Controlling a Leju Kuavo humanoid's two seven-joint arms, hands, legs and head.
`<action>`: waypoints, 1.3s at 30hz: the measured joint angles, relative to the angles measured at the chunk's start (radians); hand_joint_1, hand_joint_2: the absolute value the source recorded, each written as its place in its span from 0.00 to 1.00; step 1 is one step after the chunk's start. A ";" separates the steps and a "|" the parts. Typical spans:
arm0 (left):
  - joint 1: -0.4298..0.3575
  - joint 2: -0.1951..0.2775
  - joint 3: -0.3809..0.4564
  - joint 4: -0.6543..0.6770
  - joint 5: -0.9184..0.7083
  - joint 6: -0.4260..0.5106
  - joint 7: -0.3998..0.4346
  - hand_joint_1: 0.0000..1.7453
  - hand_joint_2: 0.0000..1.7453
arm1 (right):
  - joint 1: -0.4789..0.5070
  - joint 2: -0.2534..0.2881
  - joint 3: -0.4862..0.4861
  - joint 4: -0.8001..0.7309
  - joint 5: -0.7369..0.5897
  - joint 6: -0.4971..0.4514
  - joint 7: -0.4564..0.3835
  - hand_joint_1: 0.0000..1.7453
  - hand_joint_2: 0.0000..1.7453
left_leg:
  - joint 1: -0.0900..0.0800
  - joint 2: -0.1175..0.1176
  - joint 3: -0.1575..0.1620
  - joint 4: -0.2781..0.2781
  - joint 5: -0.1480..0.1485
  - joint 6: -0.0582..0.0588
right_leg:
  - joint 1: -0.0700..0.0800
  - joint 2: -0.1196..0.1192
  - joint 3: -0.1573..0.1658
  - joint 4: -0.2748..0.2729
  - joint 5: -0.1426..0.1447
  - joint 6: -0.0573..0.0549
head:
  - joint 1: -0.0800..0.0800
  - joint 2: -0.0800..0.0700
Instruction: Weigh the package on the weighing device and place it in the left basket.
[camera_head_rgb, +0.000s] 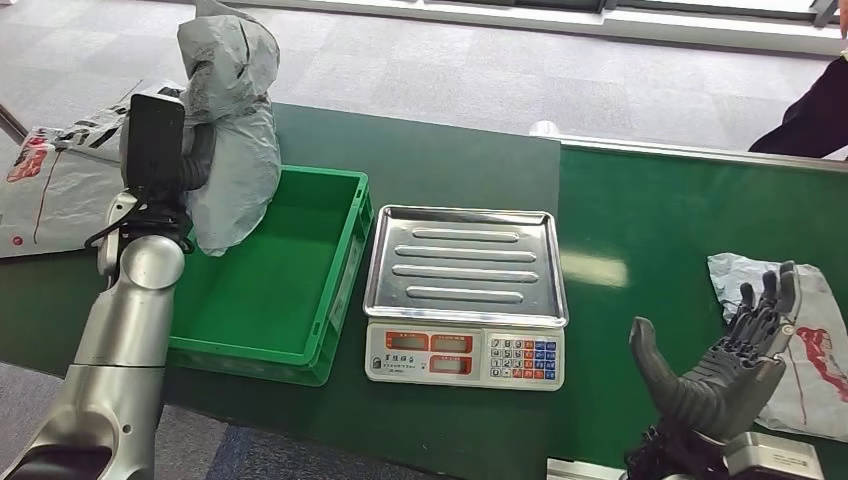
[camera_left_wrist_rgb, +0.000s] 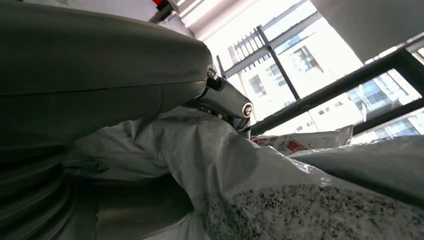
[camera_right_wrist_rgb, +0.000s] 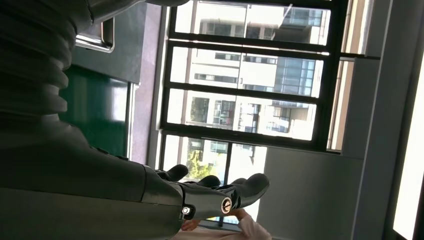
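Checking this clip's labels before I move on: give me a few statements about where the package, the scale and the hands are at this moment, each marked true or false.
1. The left hand holds the grey package up above the green basket. True.
2. The package lies on the scale's steel tray. False: the tray is bare, and the package is in the air over the basket.
3. The right hand grips a second bag. False: it is open with fingers apart, in front of a grey bag that lies on the table.
4. The green basket sits directly left of the scale. True.
5. The basket already holds a package. False: its floor is bare.
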 joint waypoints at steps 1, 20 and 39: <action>0.007 0.008 0.015 -0.009 -0.010 -0.011 0.005 0.99 1.00 | 0.001 0.000 -0.004 0.000 0.001 0.004 -0.001 0.00 1.00 | 0.000 -0.001 0.000 0.000 0.000 0.000 | 0.000 -0.001 0.000 0.000 0.000 0.000 | 0.000 0.000; 0.003 0.051 0.065 0.173 -0.284 -0.119 0.196 0.00 1.00 | -0.013 0.000 -0.022 0.005 0.014 0.029 0.026 0.00 1.00 | 0.001 -0.004 0.000 0.000 0.000 0.000 | 0.000 -0.004 0.001 0.000 0.000 0.000 | 0.000 0.000; 0.030 0.028 0.123 0.150 0.216 -0.234 -0.099 0.00 1.00 | -0.028 -0.005 -0.031 0.023 -0.017 0.033 0.036 0.00 1.00 | 0.001 -0.004 -0.001 0.000 0.001 0.000 | 0.000 -0.005 0.001 0.000 0.000 0.000 | 0.000 0.000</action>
